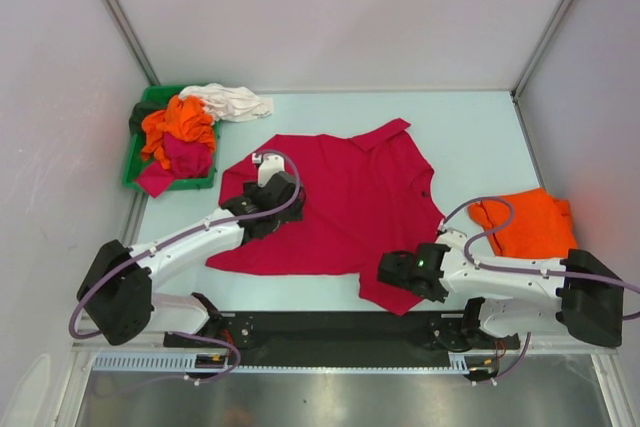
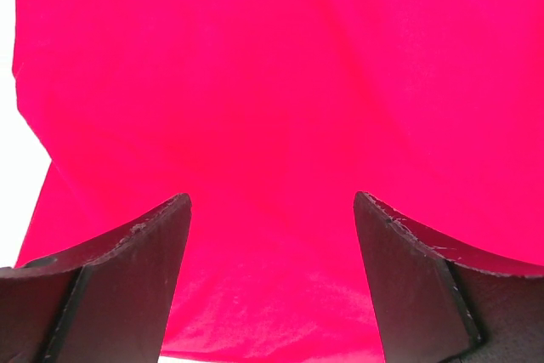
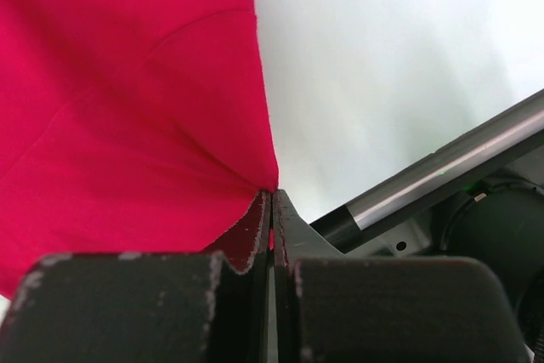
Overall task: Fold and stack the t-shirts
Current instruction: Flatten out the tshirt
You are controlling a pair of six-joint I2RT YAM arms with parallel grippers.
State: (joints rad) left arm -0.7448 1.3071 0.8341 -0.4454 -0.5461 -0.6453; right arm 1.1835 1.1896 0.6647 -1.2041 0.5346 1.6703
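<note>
The large crimson-red cloth t-shirt (image 1: pixel 350 197) lay spread flat in the middle of the pale table (image 1: pixel 470 137). The left gripper (image 2: pixel 272 210) hung over its left side, fingers wide apart, holding nothing. The right gripper (image 3: pixel 272 201) was pinched together on the shirt's near right corner. A folded orange t-shirt (image 1: pixel 530 225) sat near the table's right edge; crumpled orange, magenta and white shirts (image 1: pixel 180 127) filled the green plastic bin (image 1: pixel 131 159) at far left.

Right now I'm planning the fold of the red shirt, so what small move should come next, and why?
Probably lower the left gripper and close it on the crimson t-shirt: its jaws stand open above flat cloth, while the right gripper is shut on the shirt's near edge. A second pinch seems needed before lifting a fold.
</note>
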